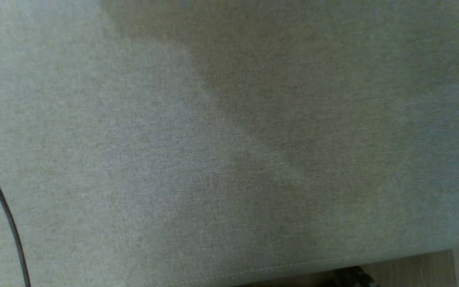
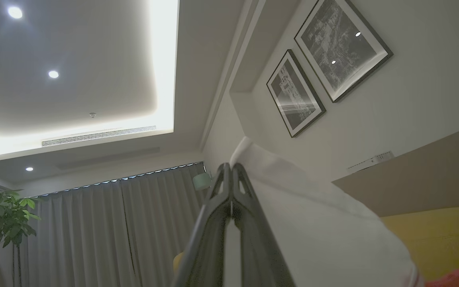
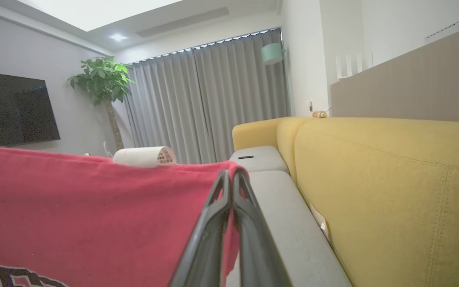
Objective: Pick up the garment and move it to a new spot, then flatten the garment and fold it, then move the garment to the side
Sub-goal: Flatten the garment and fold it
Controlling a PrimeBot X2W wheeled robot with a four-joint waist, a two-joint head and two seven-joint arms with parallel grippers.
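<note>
The right gripper (image 3: pixel 231 173) had its jaws closed on the top edge of a red shirt (image 3: pixel 94 207), which hung stretched out to its left above the grey seat (image 3: pixel 289 223) of a yellow sofa (image 3: pixel 373 179). The left gripper (image 2: pixel 231 167), jaws also closed, pinched a white part of the shirt at its raised corner.

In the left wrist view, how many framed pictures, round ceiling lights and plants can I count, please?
Framed pictures: 2
Round ceiling lights: 3
Plants: 1
Total: 6
</note>
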